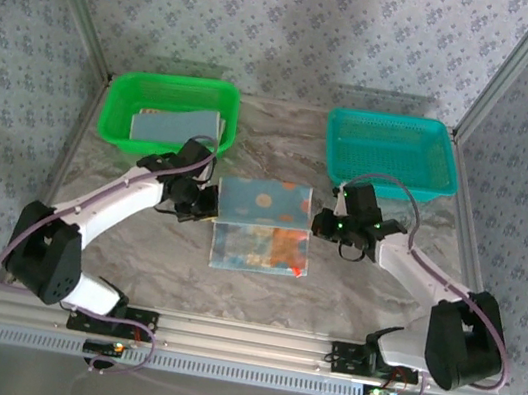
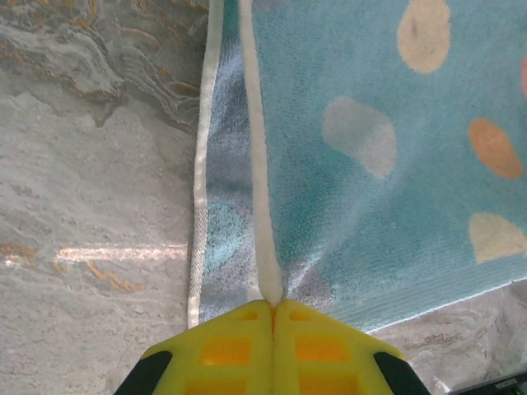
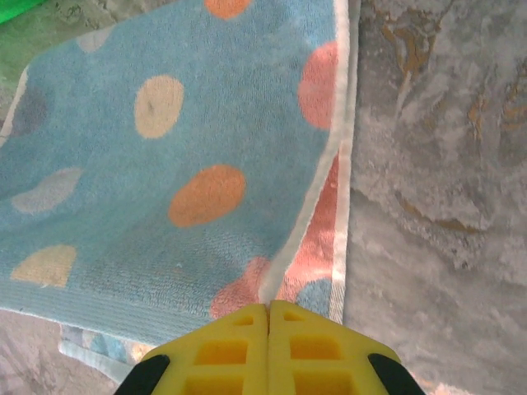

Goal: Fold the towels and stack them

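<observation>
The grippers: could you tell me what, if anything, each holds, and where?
Both are shut on the spotted towel: left gripper on its left hem, right gripper on its right hem.

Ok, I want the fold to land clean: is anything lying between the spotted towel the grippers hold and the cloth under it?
Nothing visible does. The left gripper and right gripper are shut on the side hems of the spotted towel. The part of the patterned cloth that shows under it has nothing on it but a small red-orange spot at its front right corner.

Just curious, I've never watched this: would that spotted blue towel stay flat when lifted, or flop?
Probably floppy: the spotted towel drapes between the left hand and right hand. Likely light, since thin hem pinches seem to hold it.
</observation>
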`<state>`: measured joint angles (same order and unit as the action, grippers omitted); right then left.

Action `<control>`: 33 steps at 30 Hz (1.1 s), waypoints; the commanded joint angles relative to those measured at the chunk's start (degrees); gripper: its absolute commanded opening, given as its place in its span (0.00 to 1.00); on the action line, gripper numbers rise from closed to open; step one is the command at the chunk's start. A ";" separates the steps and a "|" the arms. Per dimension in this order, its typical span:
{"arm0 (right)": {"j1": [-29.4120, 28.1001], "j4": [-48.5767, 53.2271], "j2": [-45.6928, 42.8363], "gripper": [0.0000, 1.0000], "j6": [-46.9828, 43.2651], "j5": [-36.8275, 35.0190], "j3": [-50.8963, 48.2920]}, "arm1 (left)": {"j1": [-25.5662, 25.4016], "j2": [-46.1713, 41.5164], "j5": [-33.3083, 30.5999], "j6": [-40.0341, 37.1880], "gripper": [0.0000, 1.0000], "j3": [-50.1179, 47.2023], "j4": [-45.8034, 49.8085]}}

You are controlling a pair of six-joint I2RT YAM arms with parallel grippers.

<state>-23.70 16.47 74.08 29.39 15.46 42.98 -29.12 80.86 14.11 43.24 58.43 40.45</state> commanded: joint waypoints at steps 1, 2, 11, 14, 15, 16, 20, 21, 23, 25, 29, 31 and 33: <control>-0.28 2.97 -3.24 0.00 0.82 -2.37 -1.18 | -1.13 -2.95 -1.36 2.02 0.00 -0.99 0.65; -0.35 3.12 -3.78 0.00 0.85 -2.47 -1.32 | -1.37 -3.35 -1.36 2.26 0.00 -1.16 0.69; -1.88 4.98 -5.70 0.01 0.49 -2.65 -1.73 | -2.74 -4.67 -1.92 2.29 0.00 -0.71 2.43; -2.48 5.39 -6.03 0.01 0.41 -2.81 -2.96 | -3.61 -4.31 -1.47 2.88 0.00 -2.20 2.62; -2.52 5.56 -6.06 0.01 0.36 -2.86 -3.38 | -3.90 -4.35 -1.38 3.15 0.00 -2.69 2.68; -2.54 5.72 -6.14 0.01 0.36 -2.88 -3.74 | -4.08 -4.39 -1.20 3.50 0.00 -3.22 2.83; -2.98 5.70 -5.82 0.02 0.57 -2.38 -5.44 | -4.73 -4.18 -0.44 4.78 0.00 -4.86 3.67; -3.15 5.64 -5.50 0.02 0.58 -2.29 -5.79 | -5.05 -4.04 -0.12 5.23 0.00 -5.39 3.56; -3.51 5.41 -4.77 0.02 0.61 -2.24 -6.48 | -5.69 -3.19 0.67 5.74 0.00 -6.02 3.08; -3.97 4.85 -3.98 0.02 0.62 -2.37 -7.16 | -6.28 -1.82 0.73 5.89 0.00 -6.53 2.89; -5.20 4.19 -2.22 0.02 0.77 -2.67 -7.57 | -6.65 0.57 1.43 6.07 0.00 -8.21 1.28; -5.72 4.12 -1.71 0.02 0.76 -2.97 -7.65 | -6.74 0.98 1.48 5.90 0.00 -8.52 0.75; -6.00 3.81 -1.42 0.02 0.85 -2.98 -7.89 | -6.78 1.65 1.25 5.55 0.00 -8.52 0.84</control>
<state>-29.28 19.94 72.20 29.41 13.76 35.70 -35.66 82.00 14.90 48.58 50.04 40.91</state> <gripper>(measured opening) 0.049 0.041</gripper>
